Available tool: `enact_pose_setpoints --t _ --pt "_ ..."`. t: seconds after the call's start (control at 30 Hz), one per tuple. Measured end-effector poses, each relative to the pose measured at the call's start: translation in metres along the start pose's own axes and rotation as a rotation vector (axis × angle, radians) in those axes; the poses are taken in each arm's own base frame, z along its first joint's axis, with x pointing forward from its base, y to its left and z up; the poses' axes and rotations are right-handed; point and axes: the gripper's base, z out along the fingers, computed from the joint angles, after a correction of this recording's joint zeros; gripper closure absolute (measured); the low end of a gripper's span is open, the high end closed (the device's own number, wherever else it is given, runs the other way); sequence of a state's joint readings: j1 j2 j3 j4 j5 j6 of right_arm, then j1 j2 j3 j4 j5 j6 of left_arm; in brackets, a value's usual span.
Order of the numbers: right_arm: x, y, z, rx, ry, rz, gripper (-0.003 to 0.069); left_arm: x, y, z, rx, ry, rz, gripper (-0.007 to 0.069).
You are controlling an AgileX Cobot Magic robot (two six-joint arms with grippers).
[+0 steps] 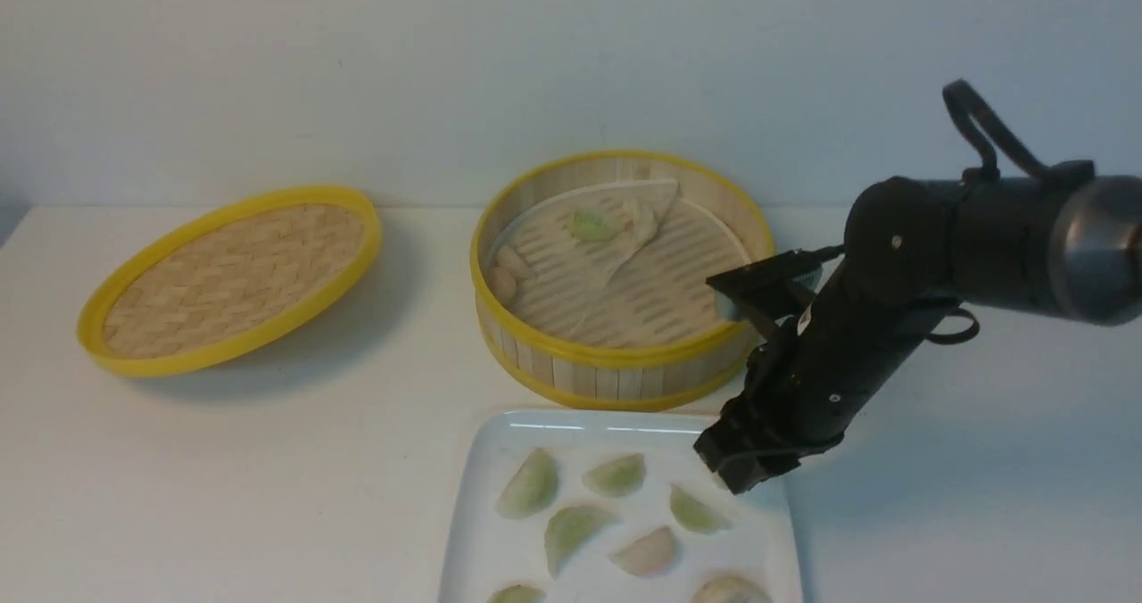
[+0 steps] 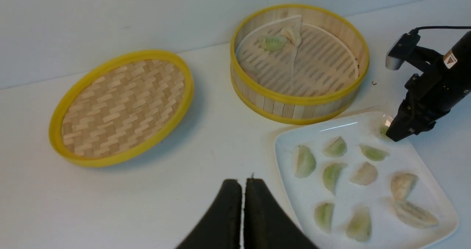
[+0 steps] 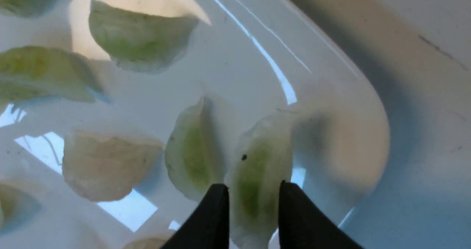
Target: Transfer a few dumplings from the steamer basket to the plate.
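Straddling a pale green crescent dumpling (image 3: 257,157) lengthwise, my right gripper (image 3: 253,192) is hovering at the far right corner of the glossy white square plate (image 3: 235,68); pinching or loose, I cannot tell. Left gripper (image 2: 243,184) is idling closed, well apart.

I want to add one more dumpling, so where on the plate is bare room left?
Bare: the plate's left strip, between its rim and the leftmost dumpling, and its far left corner. Crowded: the right side, where the right gripper hangs over dumplings.
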State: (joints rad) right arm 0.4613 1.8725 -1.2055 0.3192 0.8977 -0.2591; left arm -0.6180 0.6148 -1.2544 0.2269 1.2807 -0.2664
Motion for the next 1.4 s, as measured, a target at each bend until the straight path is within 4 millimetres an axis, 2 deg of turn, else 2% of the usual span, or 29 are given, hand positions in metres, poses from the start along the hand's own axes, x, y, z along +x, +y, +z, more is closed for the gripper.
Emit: enact_pose_setpoints --t 0.1,0.2,0.27,0.33,0.37,0.43,0.5,0.6,0.67,0.7,0.73,0.8,0.87,0.9,1.0,1.1,1.2,1.23,1.3,1.4 --pt "-0.001 0.000 0.001 0.001 -0.007 0.001 0.0379 0.000 0.000 0.000 0.000 0.000 0.002 0.0631" --pt "-0.004 0.000 -0.005 0.007 0.018 -0.006 0.0218 0.000 0.000 0.000 0.001 0.000 0.003 0.0631" --pt "-0.008 0.003 -0.016 0.001 0.049 -0.013 0.0164 0.000 0.000 0.000 0.001 0.000 0.003 0.0631" --pt "-0.012 0.007 -0.035 -0.004 0.061 -0.012 0.0158 0.000 0.000 0.000 0.002 0.000 0.003 0.0631" --pt "-0.014 0.009 -0.045 -0.003 0.048 -0.013 0.0172 0.000 0.000 0.000 0.002 0.000 0.003 0.0631" --pt "-0.016 0.016 -0.077 -0.005 0.006 -0.020 0.0251 0.000 0.000 0.000 0.002 -0.001 0.003 0.0631" --pt "-0.015 0.025 -0.118 -0.001 -0.095 -0.042 0.0374 -0.001 0.000 0.000 0.004 -0.010 0.004 0.0631" --pt "0.001 0.039 -0.176 0.006 -0.250 -0.069 0.0553 -0.004 -0.001 0.000 0.012 -0.039 0.005 0.0631" --pt "0.028 0.051 -0.227 0.011 -0.383 -0.085 0.0636 -0.006 -0.002 0.000 0.019 -0.064 0.005 0.0631" --pt "0.031 0.052 -0.231 0.010 -0.394 -0.085 0.0640 -0.006 -0.002 0.000 0.019 -0.064 0.005 0.0631" --pt "0.053 0.060 -0.260 0.013 -0.482 -0.094 0.0660 -0.007 -0.002 0.000 0.023 -0.080 0.005 0.0631" --pt "0.093 0.070 -0.298 0.017 -0.624 -0.115 0.0670 -0.010 -0.003 -0.001 0.031 -0.107 0.005 0.0631" --pt "0.128 0.076 -0.319 0.021 -0.741 -0.132 0.0673 -0.012 -0.003 -0.001 0.037 -0.132 0.005 0.0631" --pt "0.139 0.077 -0.324 0.024 -0.781 -0.137 0.0673 -0.013 -0.004 -0.001 0.040 -0.140 0.005 0.0631" --pt "0.198 0.080 -0.336 0.039 -0.993 -0.147 0.0673 -0.017 -0.005 -0.002 0.053 -0.190 0.008 0.0631" --pt "0.243 0.077 -0.326 0.060 -1.148 -0.135 0.0673 -0.021 -0.006 -0.003 0.062 -0.229 0.013 0.0631" --pt "0.276 0.072 -0.311 0.060 -1.281 -0.100 0.0673 -0.023 -0.006 -0.003 0.068 -0.250 0.014 0.0631" --pt "0.288 0.069 -0.301 0.060 -1.321 -0.082 0.0673 -0.023 -0.007 -0.002 0.069 -0.253 0.015 0.0631" --pt "0.304 0.064 -0.287 0.051 -1.391 -0.042 0.0673 -0.025 -0.008 0.002 0.068 -0.245 0.017 0.0631" --pt "0.314 0.056 -0.267 0.069 -1.444 -0.007 0.0673 -0.028 -0.010 0.009 0.065 -0.225 0.024 0.0631"
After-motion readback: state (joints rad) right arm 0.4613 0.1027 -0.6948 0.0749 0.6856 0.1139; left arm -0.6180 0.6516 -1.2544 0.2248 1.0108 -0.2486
